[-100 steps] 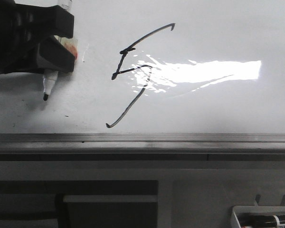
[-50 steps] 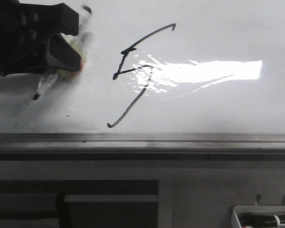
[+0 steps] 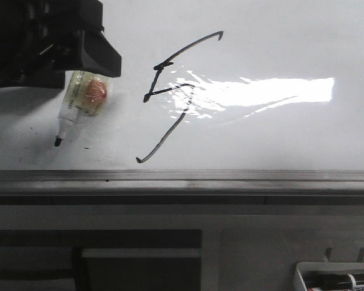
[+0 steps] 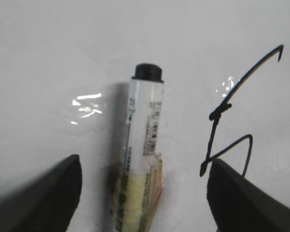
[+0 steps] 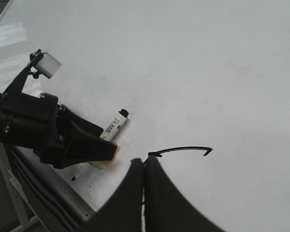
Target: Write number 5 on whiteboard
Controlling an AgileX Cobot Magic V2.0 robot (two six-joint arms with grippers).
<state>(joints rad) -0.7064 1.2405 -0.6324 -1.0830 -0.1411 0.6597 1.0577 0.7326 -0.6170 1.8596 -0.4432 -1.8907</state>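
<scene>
**A:** Status on the left side?

**B:** My left gripper has its fingers spread wide. The marker lies between them, and in the left wrist view there is clear white board on both sides of the barrel, so neither finger touches it. In the front view the marker lies flat on the whiteboard, black nib pointing toward the grey rail, slightly tilted. The barrel has a yellowish label with an orange-red patch. Its upper end is hidden under my gripper body there.

**A:** Right side?

**B:** My right gripper has its two fingers pressed together with nothing between them. It hangs over the board, and from its wrist camera the tips overlap the end of the long top bar.

**A:** Where's the digit?

**B:** The number 5 is on the whiteboard, right of the marker and well apart from it. Thin black strokes, slanted: the long top bar rises to the right and ends in a small hook, with a short stem, an angular middle and a tail sweeping down-left to stop just above the rail. The glare patch overlaps its middle part.

**A:** Anything else in frame?

**B:** A few small dark specks on the board near the nib. A white tray with markers sits at lower right, below the rail.
</scene>
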